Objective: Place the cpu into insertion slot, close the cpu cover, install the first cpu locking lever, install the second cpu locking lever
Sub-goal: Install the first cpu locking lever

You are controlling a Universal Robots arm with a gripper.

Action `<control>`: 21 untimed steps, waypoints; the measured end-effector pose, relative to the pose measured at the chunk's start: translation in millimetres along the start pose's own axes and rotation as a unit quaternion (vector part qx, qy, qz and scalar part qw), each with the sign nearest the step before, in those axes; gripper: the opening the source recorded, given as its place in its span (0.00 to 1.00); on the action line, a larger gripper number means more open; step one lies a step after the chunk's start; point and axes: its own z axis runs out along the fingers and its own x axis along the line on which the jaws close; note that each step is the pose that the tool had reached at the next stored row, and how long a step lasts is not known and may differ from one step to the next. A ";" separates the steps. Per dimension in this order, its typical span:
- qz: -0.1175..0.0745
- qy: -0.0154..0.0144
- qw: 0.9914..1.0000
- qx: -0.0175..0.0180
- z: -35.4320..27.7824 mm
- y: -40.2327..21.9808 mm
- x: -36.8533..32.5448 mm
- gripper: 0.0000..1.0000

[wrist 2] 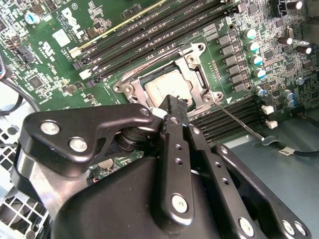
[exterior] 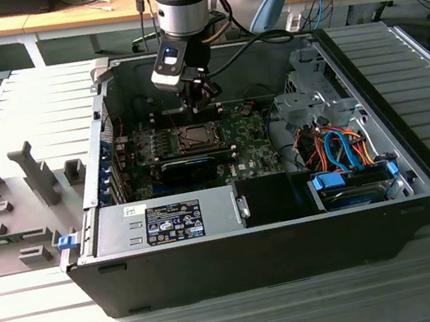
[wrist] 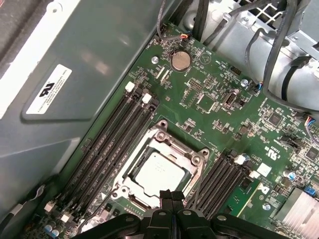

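Two wrist views put our pincer (wrist: 172, 196) just over the socket edge, fingers pressed together, gripping nothing. We see the cpu (wrist: 158, 173) seated in the insertion slot (wrist 2: 130, 88), the cpu cover (wrist: 197, 160) down around it. Memory slots (wrist: 112, 144) flank both sides; a thin locking lever (wrist 2: 239, 123) sticks out beside the frame. Drive cables (exterior: 344, 148) sit well apart.

A printed label (wrist: 50, 89) marks the case wall (wrist: 104, 45).
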 end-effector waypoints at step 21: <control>-0.027 -0.001 1.000 -0.001 0.0 0.0 0.0 0.11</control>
